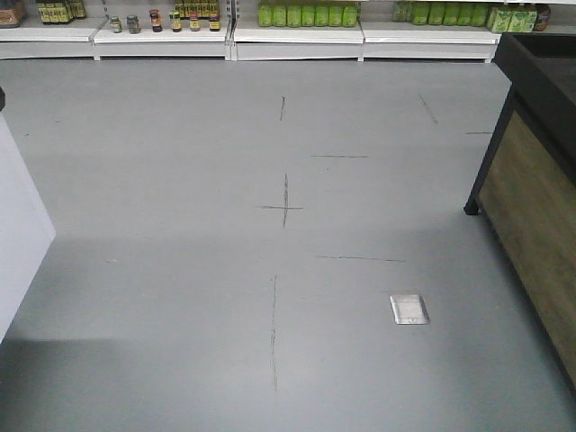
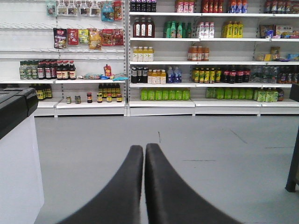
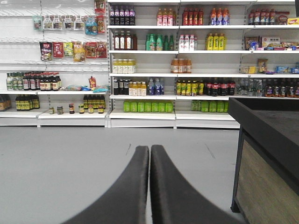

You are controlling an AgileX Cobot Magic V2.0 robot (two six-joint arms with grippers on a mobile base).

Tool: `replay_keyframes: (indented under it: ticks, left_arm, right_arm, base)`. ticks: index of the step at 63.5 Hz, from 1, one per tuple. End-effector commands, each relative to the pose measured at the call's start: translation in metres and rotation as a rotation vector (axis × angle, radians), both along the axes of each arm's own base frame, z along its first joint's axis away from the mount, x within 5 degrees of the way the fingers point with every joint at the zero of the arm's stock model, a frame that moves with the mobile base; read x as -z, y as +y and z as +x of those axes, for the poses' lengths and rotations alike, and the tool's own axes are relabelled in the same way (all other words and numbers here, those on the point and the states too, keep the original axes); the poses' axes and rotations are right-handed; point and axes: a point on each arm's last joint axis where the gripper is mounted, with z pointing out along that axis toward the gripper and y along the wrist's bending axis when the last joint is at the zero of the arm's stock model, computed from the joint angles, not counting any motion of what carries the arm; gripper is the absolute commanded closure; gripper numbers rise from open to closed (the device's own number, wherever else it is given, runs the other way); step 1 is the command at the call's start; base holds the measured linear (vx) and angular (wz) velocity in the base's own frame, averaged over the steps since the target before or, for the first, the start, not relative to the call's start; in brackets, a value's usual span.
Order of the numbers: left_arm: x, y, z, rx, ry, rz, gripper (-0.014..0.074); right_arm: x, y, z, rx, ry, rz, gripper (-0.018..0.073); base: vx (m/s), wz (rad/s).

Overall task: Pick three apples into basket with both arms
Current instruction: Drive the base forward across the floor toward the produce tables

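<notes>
**Shop aisle, front and wrist views.** We see the left gripper [image 2: 143, 148] with its two black fingers [image 2: 121, 191] brought together so that the tips meet, with nothing between them. The right gripper [image 3: 150, 148] has the same closed, empty pose. Both point across the grey floor [image 1: 180, 180] toward a white shelf unit [image 2: 161, 103].

The lowest board of the unit carries a row of green bottles [image 2: 165, 94]. Higher boards hold pale yellow bottles [image 2: 142, 53] and orange bottles [image 2: 198, 53]. Further left, small jars [image 2: 93, 98] sit on a low board and snack packets [image 2: 84, 37] hang above them.

On the right stands a display stand [image 3: 266, 177] with a black top and a wood-panelled side. We cannot see what its top holds. A white counter [image 2: 18, 163] stands on the left.

The floor bears a black cross mark [image 1: 284, 207] and a square metal plate [image 1: 409, 309].

We cannot tell where the apples or the basket are, nor how they look, since none of these views shows them.
</notes>
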Motion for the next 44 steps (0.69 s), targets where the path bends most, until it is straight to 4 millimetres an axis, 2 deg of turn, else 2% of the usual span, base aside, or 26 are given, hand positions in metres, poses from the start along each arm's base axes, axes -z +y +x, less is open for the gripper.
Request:
replay_keyframes:
  ticks: [1,44]
  left_arm:
    - [-0.0056,-0.0008,-0.0017,0.011,-0.077,-0.020,0.0603]
    - [-0.0056,-0.0008,-0.0017,0.011,-0.077,-0.020,0.0603]
  right_arm:
    - [-0.0032,0.0000,-0.0015,0.000,-0.080,-0.002,0.0568]
    - [-0.0032,0.0000,-0.0015,0.000,-0.080,-0.002,0.0568]
  base:
    - [0.15,0.03]
    - [0.16,-0.01]
